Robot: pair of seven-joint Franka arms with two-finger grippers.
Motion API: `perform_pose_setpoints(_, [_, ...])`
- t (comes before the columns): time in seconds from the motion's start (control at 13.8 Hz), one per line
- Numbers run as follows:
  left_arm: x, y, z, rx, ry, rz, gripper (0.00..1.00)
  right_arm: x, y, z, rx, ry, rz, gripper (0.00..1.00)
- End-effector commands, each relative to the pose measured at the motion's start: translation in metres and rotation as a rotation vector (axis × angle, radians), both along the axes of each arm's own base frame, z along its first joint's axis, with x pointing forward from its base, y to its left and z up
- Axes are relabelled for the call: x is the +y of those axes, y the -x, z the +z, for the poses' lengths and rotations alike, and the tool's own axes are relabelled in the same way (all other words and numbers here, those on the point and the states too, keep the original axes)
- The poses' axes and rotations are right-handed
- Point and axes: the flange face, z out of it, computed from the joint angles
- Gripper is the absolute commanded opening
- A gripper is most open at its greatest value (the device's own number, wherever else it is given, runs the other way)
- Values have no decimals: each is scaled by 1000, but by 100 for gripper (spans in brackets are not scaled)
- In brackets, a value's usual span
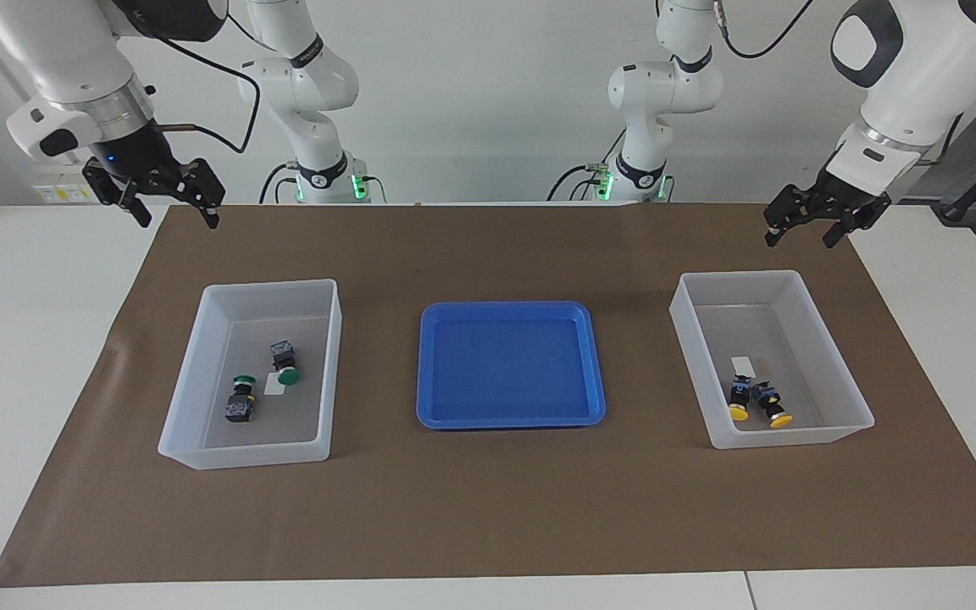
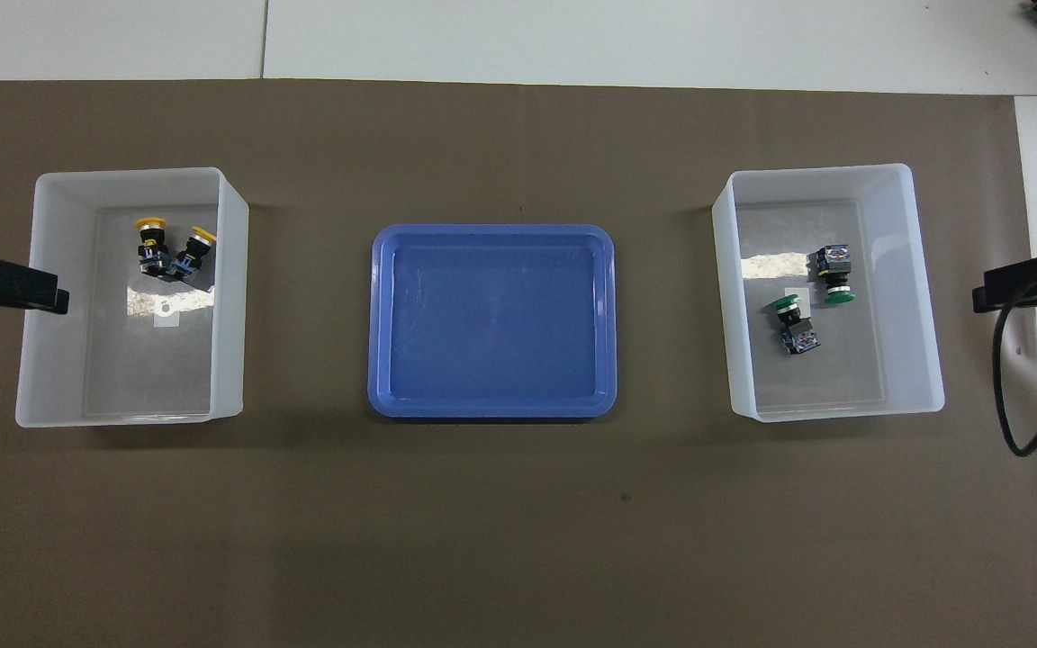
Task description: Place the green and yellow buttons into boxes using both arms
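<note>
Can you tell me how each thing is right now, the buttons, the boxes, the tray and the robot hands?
Green buttons: lying in box at right arm's end.
Yellow buttons: lying together in other box.
Blue tray: holds nothing.
Left gripper: open, raised, holding nothing.
Right gripper: open, raised, holding nothing.
</note>
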Motion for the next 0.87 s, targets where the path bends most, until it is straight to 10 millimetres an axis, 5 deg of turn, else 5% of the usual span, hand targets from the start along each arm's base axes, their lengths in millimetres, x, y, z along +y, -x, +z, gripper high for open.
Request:
perform_pose_setpoints(0.0, [0, 9, 2, 6, -12, 7, 100, 0, 6, 2, 2, 1, 19, 100])
perform_pose_setpoints(0.8, [0, 9, 2, 6, -12, 7, 100, -2, 2, 3, -20, -6, -17, 100])
